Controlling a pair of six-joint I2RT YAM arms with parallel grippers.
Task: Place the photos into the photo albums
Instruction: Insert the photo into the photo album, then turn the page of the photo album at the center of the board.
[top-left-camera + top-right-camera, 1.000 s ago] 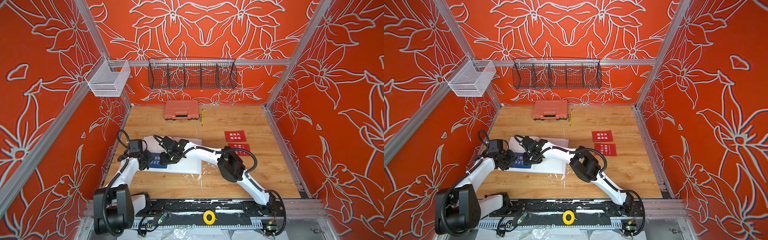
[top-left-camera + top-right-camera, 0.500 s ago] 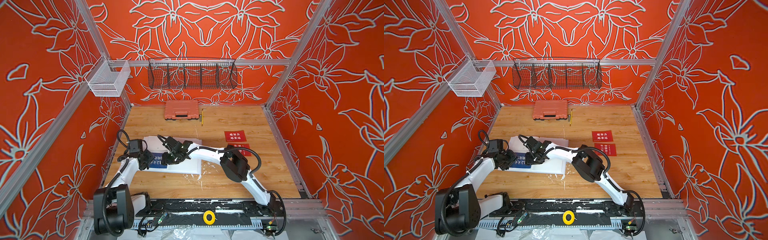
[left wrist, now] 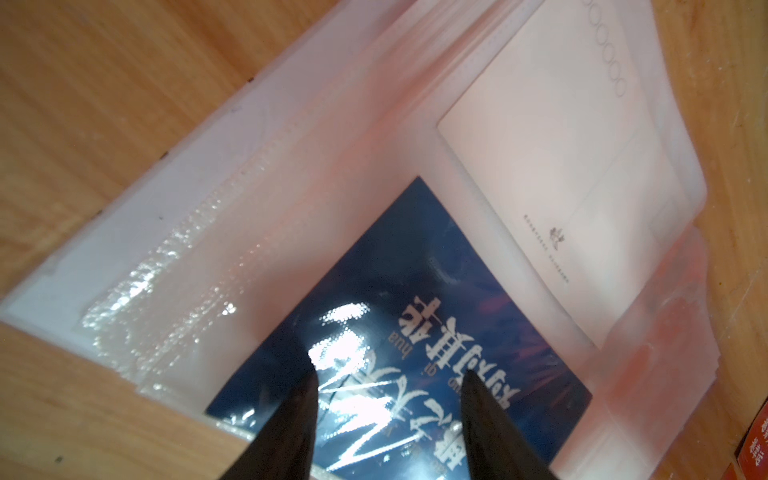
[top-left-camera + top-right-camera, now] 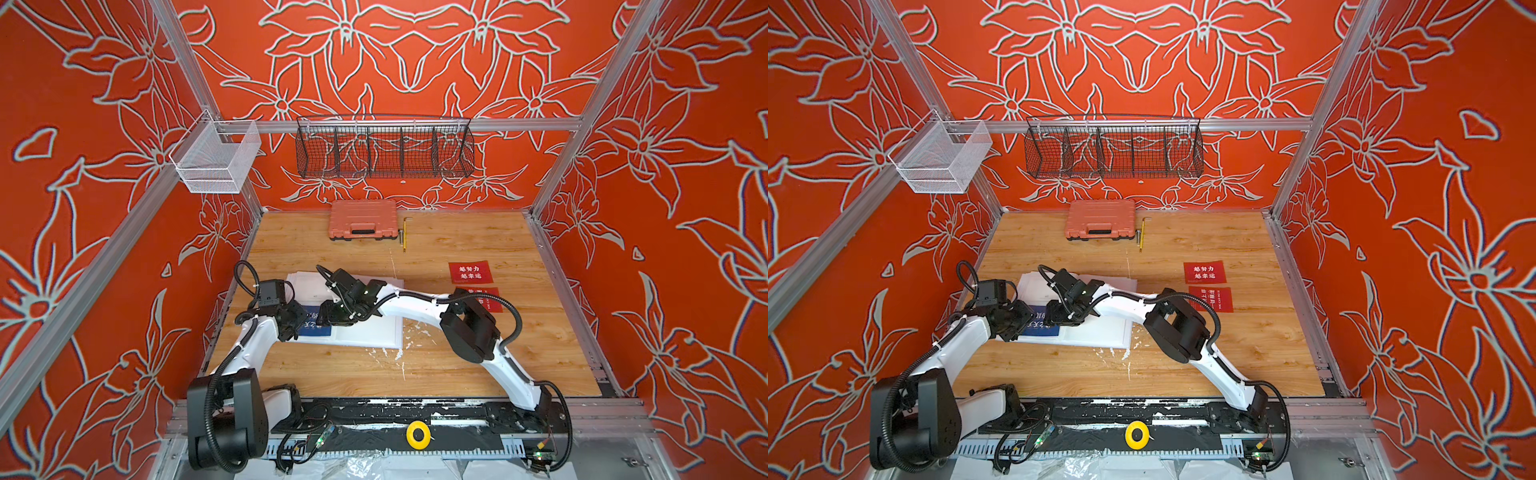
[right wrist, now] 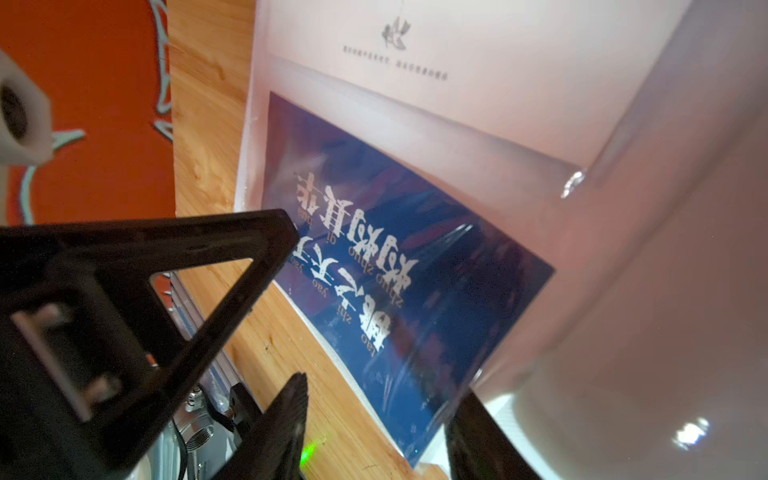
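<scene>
Wooden desk (image 4: pixel 457 365), orange flower-patterned walls (image 4: pixel 395 62), orange-pink plastic case (image 4: pixel 363 224) at back. Over white photo album (image 4: pixel 365 332) with blue card (image 3: pixel 415 291): left gripper (image 3: pixel 388 370) spread apart; right gripper (image 5: pixel 380 386), spread apart too.

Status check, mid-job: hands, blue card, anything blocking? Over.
Left hand and right hand open, over the blue card. Card on open album, seating unclear. Two red cards aside; nothing blocking.
</scene>
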